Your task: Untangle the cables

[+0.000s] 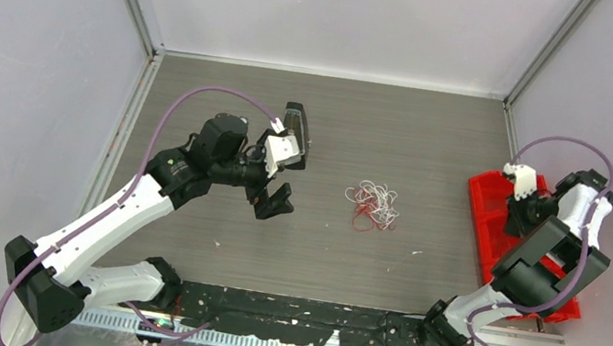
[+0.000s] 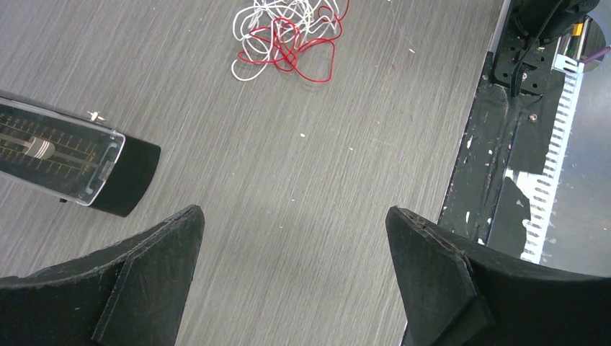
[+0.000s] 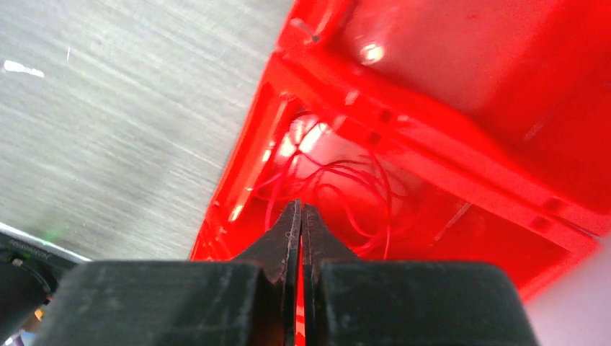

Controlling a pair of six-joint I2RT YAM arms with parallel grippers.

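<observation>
The right gripper (image 3: 301, 216) is closest, its fingers pressed tight together, low over the red bin (image 3: 461, 65). One part of the bin holds a loose red wire (image 3: 360, 180) – I see nothing in the part next to it. I cannot tell if the wire is pinched, so if the arm lifts, the wire might come out with it. In the left wrist view the left gripper (image 2: 294, 213) has its fingers wide apart and holds nothing. The tangle (image 2: 288, 36) of red and white cables lies ahead on the table (image 2: 324, 180), apart from a black box (image 2: 72, 162). Grabbing the whole tangle could pull the knots tighter. From above, the tangle sits mid-table between the arms – well apart from the bin.
</observation>
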